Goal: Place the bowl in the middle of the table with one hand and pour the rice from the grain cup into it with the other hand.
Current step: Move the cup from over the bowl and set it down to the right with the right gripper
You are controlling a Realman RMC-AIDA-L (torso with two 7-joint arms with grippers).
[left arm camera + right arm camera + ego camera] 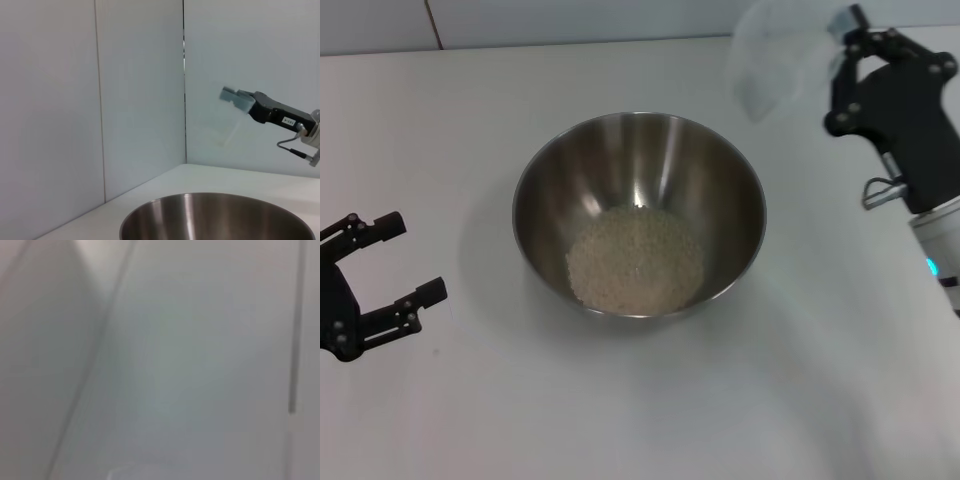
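Note:
The steel bowl [720, 170] stands in the middle of the white table [640, 420], and a pale mound of rice [635, 262] lies on its bottom. My right gripper [841, 70] is raised beyond the bowl's far right side, shut on the clear grain cup [782, 55]. The cup is tipped and blurred, and I see no grains in it. My left gripper [415, 258] is held open above the table left of the bowl, touching nothing. In the left wrist view the bowl rim [220, 199] shows close by, with the right gripper [239, 99] and the faint cup [226, 122] high behind it.
A pale wall [570, 20] with a vertical seam runs along the table's far edge. The right wrist view shows only a blurred pale surface. Bare tabletop lies in front of the bowl and on both sides of it.

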